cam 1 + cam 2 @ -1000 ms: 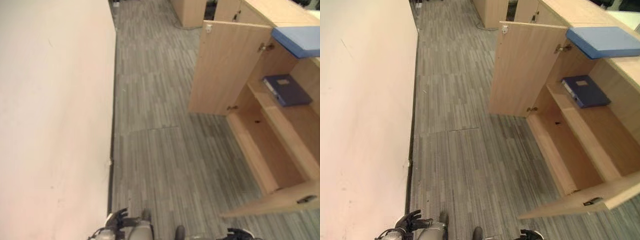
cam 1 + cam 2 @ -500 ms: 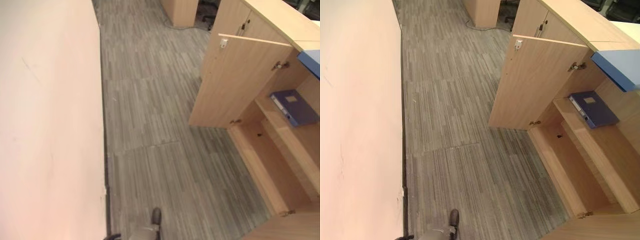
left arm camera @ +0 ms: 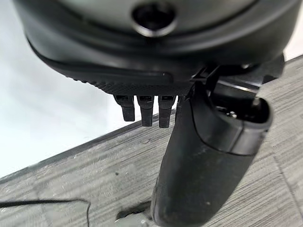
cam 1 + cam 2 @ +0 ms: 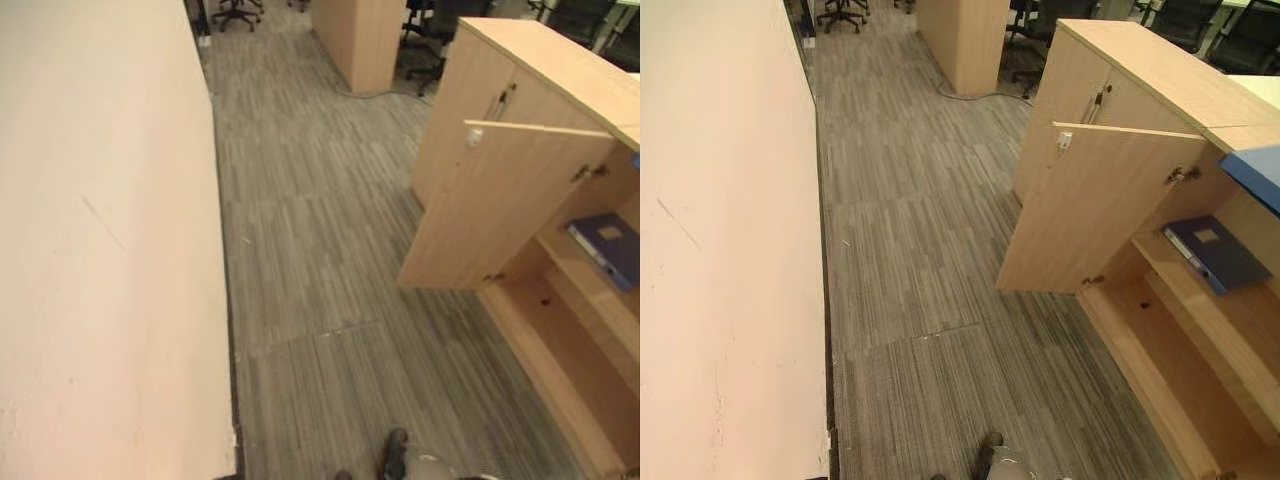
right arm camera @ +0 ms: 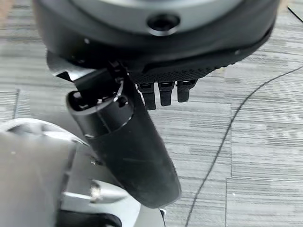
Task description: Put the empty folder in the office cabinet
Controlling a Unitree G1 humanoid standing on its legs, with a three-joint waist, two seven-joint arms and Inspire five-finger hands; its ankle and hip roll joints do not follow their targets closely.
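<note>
Currently, item 1: dark blue folder, lying flat on upper shelf inside open cabinet, robot's right side. Judged already stowed; no folder in either hand.
Item 2: cabinet door, swung wide open, lower shelf bare. Light blue folder on cabinet top edge.
Change vs 1 s ago: whole view has shifted, more floor and office chairs ahead now, cabinet sliding to frame edge. Camera moved, folder didn't. You can read that as robot turning away, task likely near done.
Item 3: left hand, fingers relaxed, empty, over grey floor by wall.
Item 4: right hand, same pose, slack, holds nothing.
</note>
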